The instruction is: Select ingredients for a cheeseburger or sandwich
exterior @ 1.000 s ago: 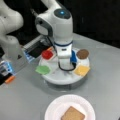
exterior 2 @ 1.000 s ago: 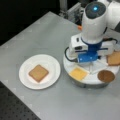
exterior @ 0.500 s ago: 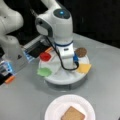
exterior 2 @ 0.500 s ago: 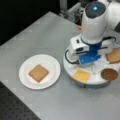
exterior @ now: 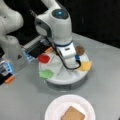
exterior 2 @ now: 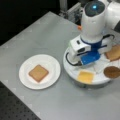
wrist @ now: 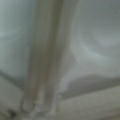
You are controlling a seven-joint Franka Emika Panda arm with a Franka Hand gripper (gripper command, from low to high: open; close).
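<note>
Front view, gripper (exterior: 71, 62) over tray, cheese (exterior: 85, 65) beside

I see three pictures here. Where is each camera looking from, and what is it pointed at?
Front view: looks down across the grey table at the white round tray, the white paper plate nearest; white arm over the tray.
Front view: from another side, plate at left; arm hides the end effector.
Wrist view: very close to a pale surface; nothing identifiable.
Both front views share the tan bread square and yellow cheese square.
</note>
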